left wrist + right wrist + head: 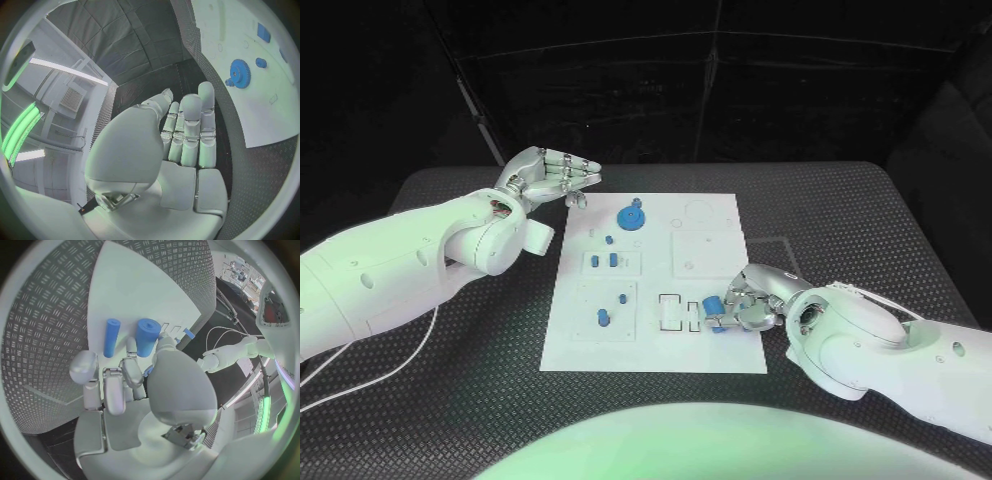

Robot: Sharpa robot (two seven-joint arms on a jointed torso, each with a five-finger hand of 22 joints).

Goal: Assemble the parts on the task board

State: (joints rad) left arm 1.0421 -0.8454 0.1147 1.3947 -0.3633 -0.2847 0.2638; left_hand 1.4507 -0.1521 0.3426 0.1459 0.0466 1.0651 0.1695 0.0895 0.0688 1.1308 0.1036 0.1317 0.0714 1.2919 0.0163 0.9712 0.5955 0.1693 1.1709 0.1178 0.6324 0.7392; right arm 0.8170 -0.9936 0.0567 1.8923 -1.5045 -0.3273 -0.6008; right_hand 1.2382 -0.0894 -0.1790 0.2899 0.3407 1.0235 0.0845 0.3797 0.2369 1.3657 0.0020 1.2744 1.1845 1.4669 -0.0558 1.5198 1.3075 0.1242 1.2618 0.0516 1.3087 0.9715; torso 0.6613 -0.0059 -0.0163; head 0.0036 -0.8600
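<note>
I see the board (661, 290) lying flat in the middle of the desk (877, 230), with blue parts on it: a gear (633, 215) near its far edge, small pegs (602, 261) mid-board, another peg (603, 318) nearer me. My right hand (750, 305) sits at the board's near right corner, fingers curled around a blue cylinder (147, 337); a thinner cylinder (112, 337) lies just beside it. My left hand (554, 176) hovers off the far left corner, fingers straight and close together, holding nothing.

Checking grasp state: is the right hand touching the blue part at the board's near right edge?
Touching. In the right wrist view the right hand has fingertips against the thick blue cylinder.
</note>
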